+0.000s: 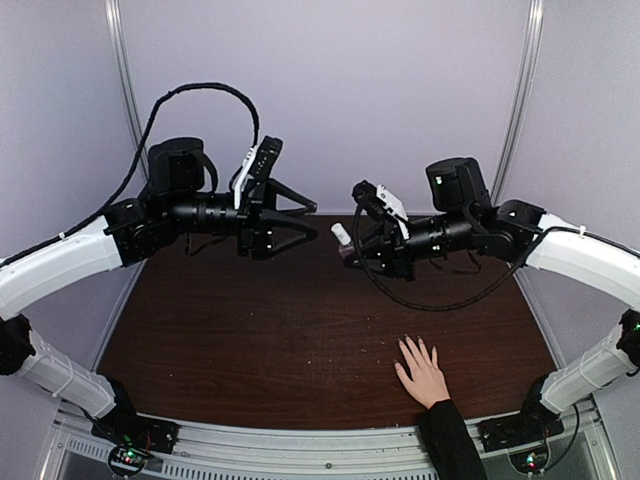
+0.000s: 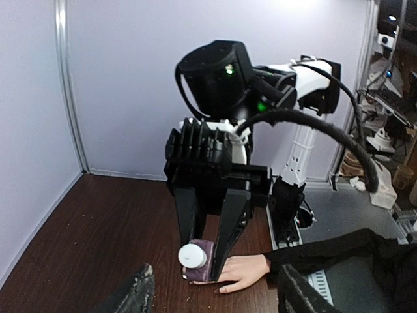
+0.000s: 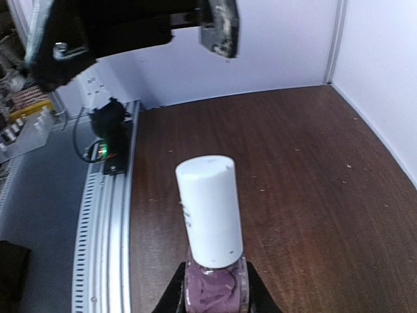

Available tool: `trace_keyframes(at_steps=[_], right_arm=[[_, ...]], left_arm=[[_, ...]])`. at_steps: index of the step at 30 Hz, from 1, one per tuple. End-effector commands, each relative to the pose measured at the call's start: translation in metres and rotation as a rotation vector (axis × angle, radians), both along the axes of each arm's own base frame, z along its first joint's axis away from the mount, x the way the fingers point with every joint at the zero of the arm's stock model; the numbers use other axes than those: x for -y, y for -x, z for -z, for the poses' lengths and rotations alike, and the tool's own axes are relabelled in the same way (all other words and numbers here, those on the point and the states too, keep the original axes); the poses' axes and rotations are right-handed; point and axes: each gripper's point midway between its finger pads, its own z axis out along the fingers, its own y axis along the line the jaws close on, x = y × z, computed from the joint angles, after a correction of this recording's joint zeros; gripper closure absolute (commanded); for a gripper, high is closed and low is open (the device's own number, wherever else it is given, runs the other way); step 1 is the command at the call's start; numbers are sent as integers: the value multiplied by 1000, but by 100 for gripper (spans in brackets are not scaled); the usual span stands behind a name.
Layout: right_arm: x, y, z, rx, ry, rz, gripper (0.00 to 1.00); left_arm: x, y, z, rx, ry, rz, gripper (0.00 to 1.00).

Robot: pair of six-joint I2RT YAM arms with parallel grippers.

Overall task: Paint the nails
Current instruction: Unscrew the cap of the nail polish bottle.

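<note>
Desk [image 1: 250,330] of dark wood lies under the human hand [image 1: 422,372], which rests palm down with its fingers spread and a black sleeve trailing off it. Beyond the hand and raised off the desk, the right end effector [image 2: 203,261] is clamped on the glass body of a small bottle [image 3: 212,287] of purple polish. The bottle's white cap [image 3: 208,208] stands free above the grip. The left end effector [image 1: 312,220] hangs farther from the hand, facing the bottle, its fingers well spread and empty. The nails [image 1: 407,345] sit at the hand's fingertips, too small to make out. They are probably hard, slick and curved, on soft living fingers that may shift. That leaves nothing to grip, only light brush strokes. The cap looks like the place to take hold, and the bottle seems light, smooth and breakable.
</note>
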Motion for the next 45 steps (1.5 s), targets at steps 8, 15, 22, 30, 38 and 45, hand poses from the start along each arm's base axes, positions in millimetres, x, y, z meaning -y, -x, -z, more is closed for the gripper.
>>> trace_keyframes(at_steps=[8,15,22,30,38,45], right_arm=[[-9,55,-25,-114,-77,-316,100],[-13,59,-20,-141,-68,-339,100],[-15,60,-19,-143,-65,-343,100],[-15,60,-18,-145,-65,-340,100],[-16,60,-19,-144,-69,-342,100],[-16,59,-19,-143,-68,-339,100]], left_arm=[[1,34,2,97,-36,215,37],[15,38,10,122,-70,234,43],[23,42,13,147,-83,240,50],[25,42,18,167,-101,232,61],[27,43,20,176,-114,236,62],[29,43,21,184,-118,238,65]])
